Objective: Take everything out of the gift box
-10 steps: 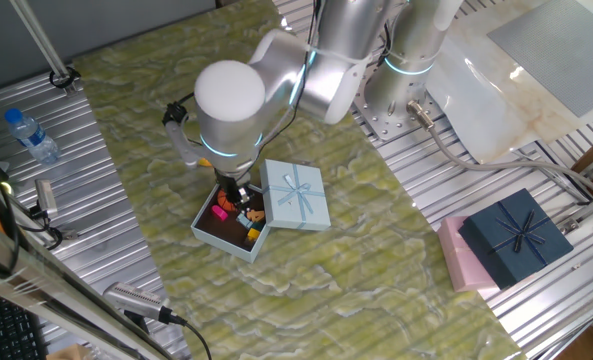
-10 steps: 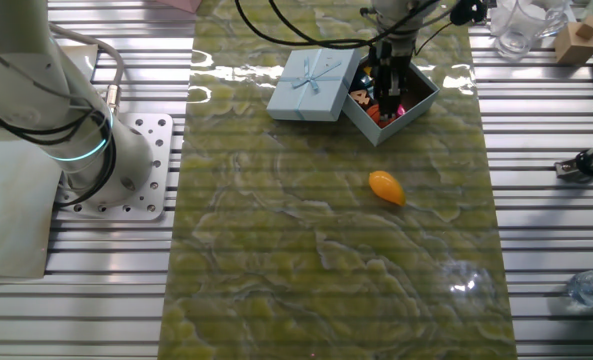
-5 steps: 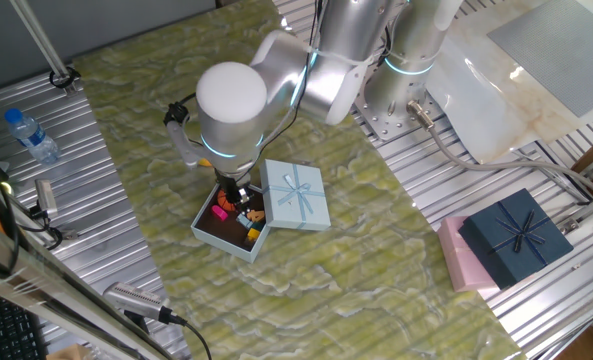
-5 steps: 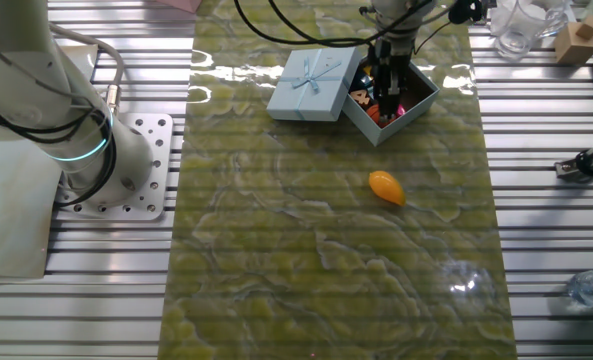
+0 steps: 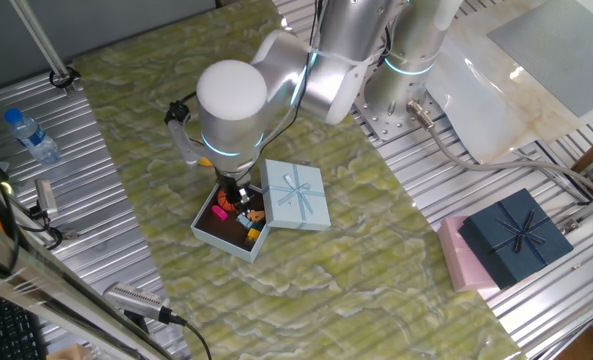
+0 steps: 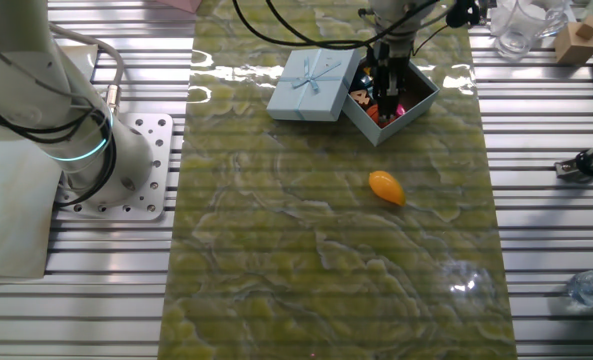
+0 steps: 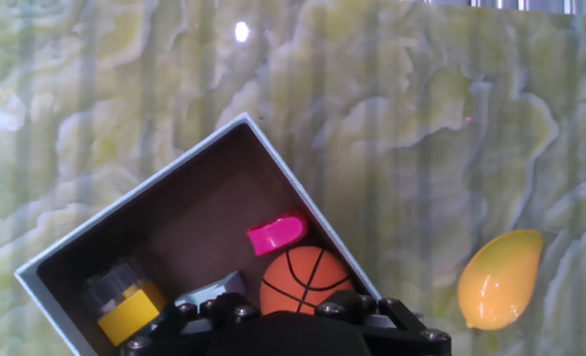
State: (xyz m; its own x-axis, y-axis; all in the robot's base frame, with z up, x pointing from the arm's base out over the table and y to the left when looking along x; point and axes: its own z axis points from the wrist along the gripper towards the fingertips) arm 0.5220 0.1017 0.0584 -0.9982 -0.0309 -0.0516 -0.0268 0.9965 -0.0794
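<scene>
While the gift box (image 7: 189, 198) sits open on the tabletop (image 6: 326, 260), the fingers (image 6: 387, 95) reach down inside it.

Pale-blue cardboard walls frame a dark brown floor holding a ribbed orange basketball (image 7: 306, 281), a glossy magenta piece (image 7: 277, 235) and a blocky yellow bit (image 7: 130, 313). The fingers are apart, though whether they are closed on anything cannot be told. Its ribboned lid (image 6: 314, 83) lies touching the box's side. A smooth yellow-orange mango-like fruit (image 6: 386, 187) rests apart on the marbled green mat. Nothing has visibly shifted since half a second ago. Ribbed metal borders the mat; a navy box (image 5: 517, 238) and pink box (image 5: 458, 258) lie well away.
</scene>
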